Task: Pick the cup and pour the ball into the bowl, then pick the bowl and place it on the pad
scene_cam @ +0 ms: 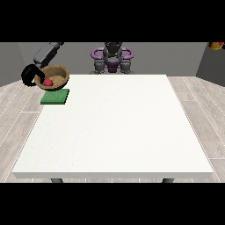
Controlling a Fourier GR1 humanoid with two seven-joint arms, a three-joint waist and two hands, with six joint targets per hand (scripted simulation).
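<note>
Front view: the flat green square pad (55, 96) lies near the far corner of the large white table (118, 132) at the view's left, and it serves as the landmark here. Just above and behind the pad, the round brown wooden bowl (54, 77) hangs in the air, tilted so that its opening faces toward the camera, with the small red ball (48, 82) resting low inside it on the side nearest the hand. The black hand at the view's left (30, 75) curls round the bowl's rim on the side away from the table's middle (its fingers appear hooked over the edge, though how they lie on the hidden side I cannot tell). The grey forearm (46, 52) slopes up and back from there. A yellow-orange cup shows partly at the view's top right edge, and the hand at the view's right is not in view.

The pouring looks finished; the step in hand seems to be setting the bowl on the pad. The chief risk I judge to be the tilt: if the bowl leans further on the way down, the ball could roll over the low rim. A second risk is placement, since the bowl sits toward the pad's outer, rear side and might land half off it, or off the table's edge beyond the pad.
</note>
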